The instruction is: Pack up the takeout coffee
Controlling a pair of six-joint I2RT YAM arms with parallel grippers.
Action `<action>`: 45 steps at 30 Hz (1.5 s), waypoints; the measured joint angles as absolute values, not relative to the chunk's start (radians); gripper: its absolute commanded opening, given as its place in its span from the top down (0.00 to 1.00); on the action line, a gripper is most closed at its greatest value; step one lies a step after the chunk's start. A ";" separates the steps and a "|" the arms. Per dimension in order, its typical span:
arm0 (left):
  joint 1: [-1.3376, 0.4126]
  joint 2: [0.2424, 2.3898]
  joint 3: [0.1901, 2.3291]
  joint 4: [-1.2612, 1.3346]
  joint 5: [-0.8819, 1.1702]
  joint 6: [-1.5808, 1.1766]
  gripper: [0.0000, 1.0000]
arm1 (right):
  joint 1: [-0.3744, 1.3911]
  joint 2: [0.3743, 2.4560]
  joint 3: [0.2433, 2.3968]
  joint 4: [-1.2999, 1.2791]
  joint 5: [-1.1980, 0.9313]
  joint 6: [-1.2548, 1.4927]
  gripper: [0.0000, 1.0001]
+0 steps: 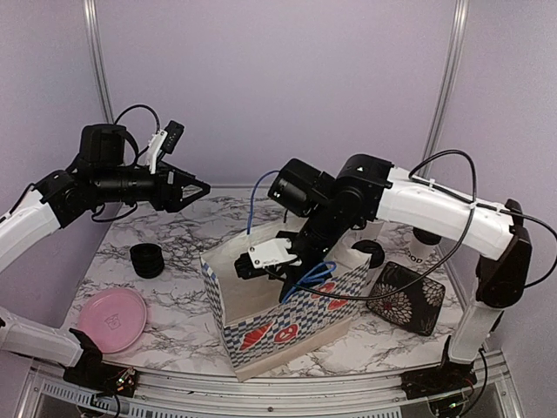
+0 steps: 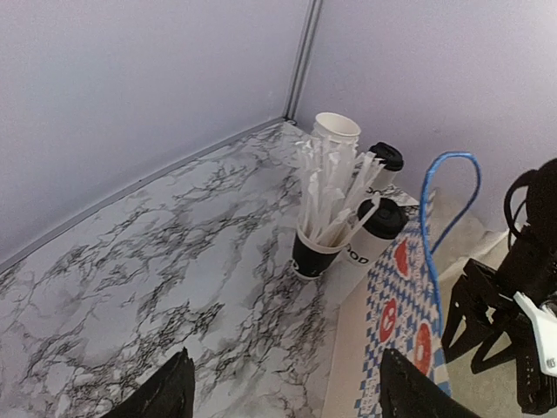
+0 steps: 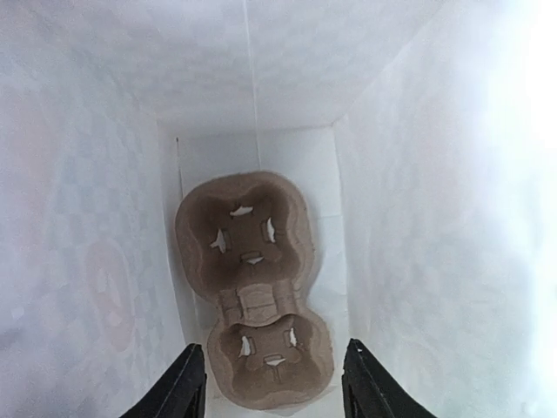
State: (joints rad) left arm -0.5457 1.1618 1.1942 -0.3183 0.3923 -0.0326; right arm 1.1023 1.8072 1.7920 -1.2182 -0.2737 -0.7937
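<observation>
Black-fingered, the right tool (image 3: 274,387) hangs wide and empty inside the paper bag (image 3: 418,174), above the brown pulp carrier (image 3: 252,287) lying on its floor. The left tool (image 2: 287,392), also wide and empty, hovers over the marble surface (image 2: 157,261). Two lidded cups (image 2: 372,228) stand beside the straw cup (image 2: 315,248).

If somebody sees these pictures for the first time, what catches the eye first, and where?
The checked paper bag stands open mid-table, and the open right gripper reaches down into it. On the bag's floor lies the brown cup carrier, both wells empty. Beyond the bag, lidded coffee cups stand beside a black cup of white straws.
</observation>
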 measured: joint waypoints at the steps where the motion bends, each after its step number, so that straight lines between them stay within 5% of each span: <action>1: -0.562 1.168 1.211 -0.320 0.411 -0.036 0.24 | 1.102 1.785 1.813 -1.218 -0.290 -0.797 0.46; 11: -0.733 1.306 1.358 -0.369 0.433 -0.015 0.24 | 1.052 1.677 1.894 -1.214 -0.364 -0.811 0.44; 15: -0.777 1.386 1.394 -0.421 0.387 0.019 0.24 | 0.942 1.628 1.902 -1.196 -0.414 -0.804 0.31; 20: -0.805 1.436 1.399 -0.480 0.353 0.058 0.26 | 0.674 1.470 1.862 -1.095 -0.503 -0.762 0.01; 28: -0.807 1.437 1.400 -0.518 0.347 0.107 0.38 | 0.385 1.233 1.537 -0.950 -0.458 -0.713 0.05; 38: -0.807 1.440 1.402 -0.561 0.359 0.142 0.48 | 0.291 1.399 1.436 -1.013 -0.238 -0.751 0.29; 45: -0.807 1.440 1.402 -0.574 0.373 0.162 0.73 | 0.292 1.570 1.487 -1.119 -0.200 -0.849 0.20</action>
